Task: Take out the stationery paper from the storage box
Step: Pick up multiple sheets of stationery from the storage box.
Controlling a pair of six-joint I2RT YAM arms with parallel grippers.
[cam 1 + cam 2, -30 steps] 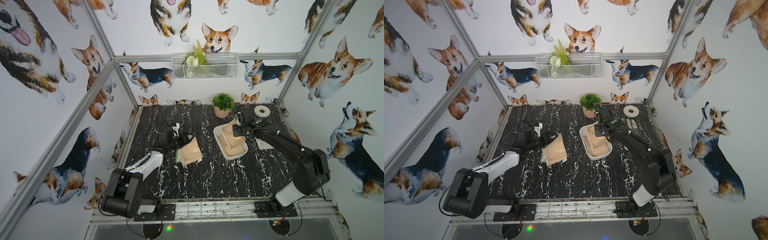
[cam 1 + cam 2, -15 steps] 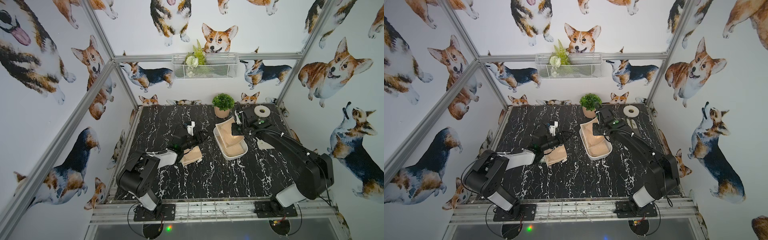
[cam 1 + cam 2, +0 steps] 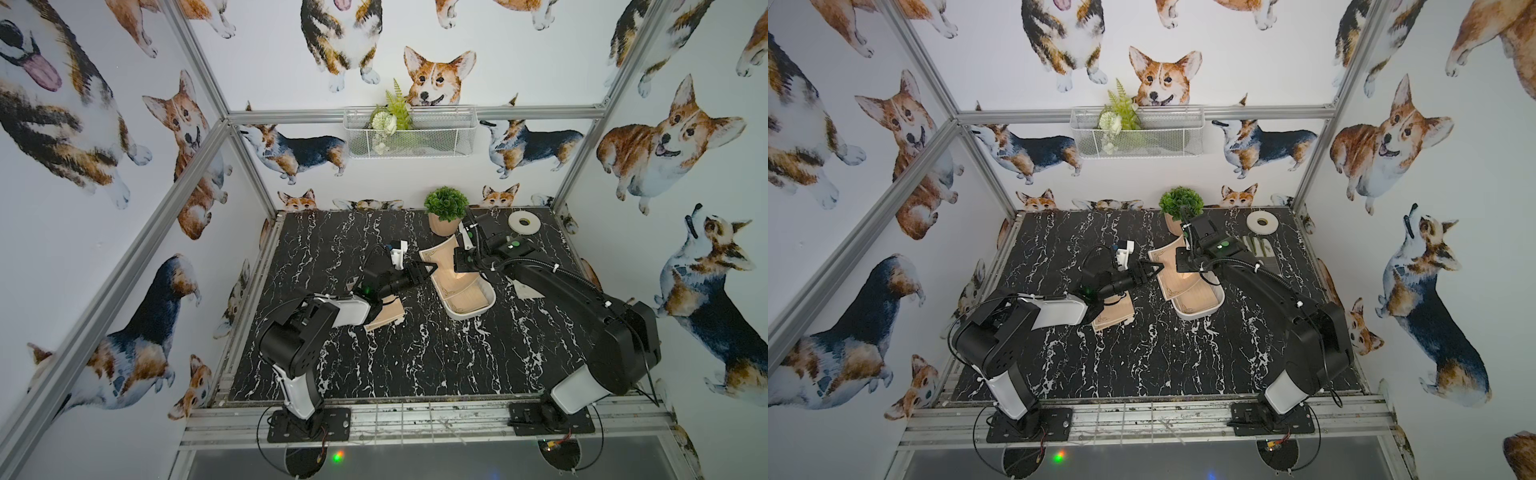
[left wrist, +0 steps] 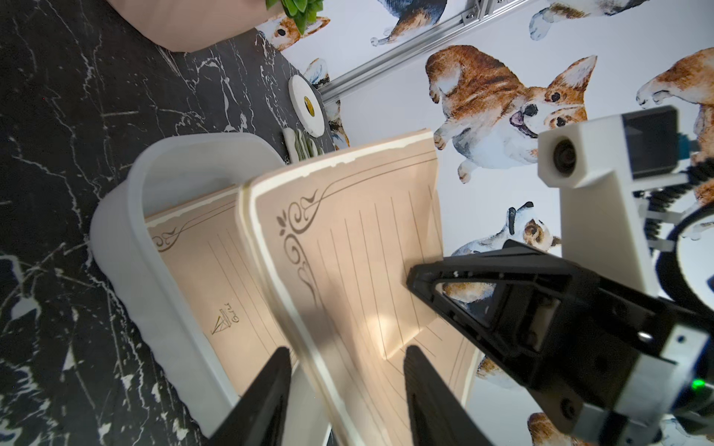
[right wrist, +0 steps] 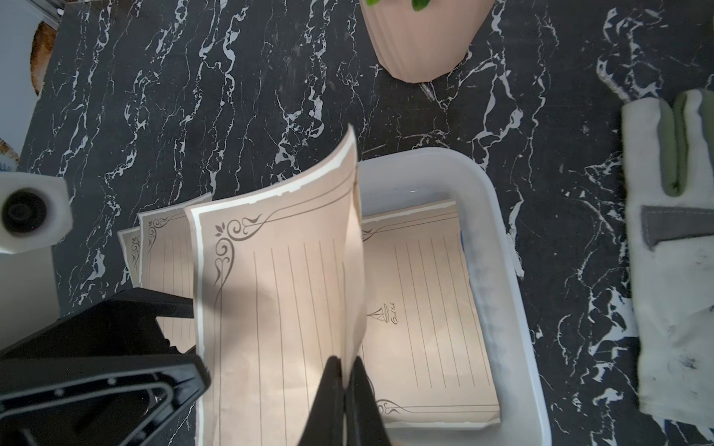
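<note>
Right wrist view: right tool (image 5: pixel 343 363) clamped on raised stationery paper (image 5: pixel 278 289); left tool (image 4: pixel 347 349), arm outstretched, jaws apart astride it.

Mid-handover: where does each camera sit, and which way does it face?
Both top views: high in front, looking down toward the back wall; left arm and right arm show whole.
Left wrist: on the left arm, looking along the open left gripper at the raised stationery paper and storage box.
Right wrist: above the storage box, looking down; right gripper shut on the stationery paper.
Shared: both wrist views show paper, box, opposite gripper.
</note>
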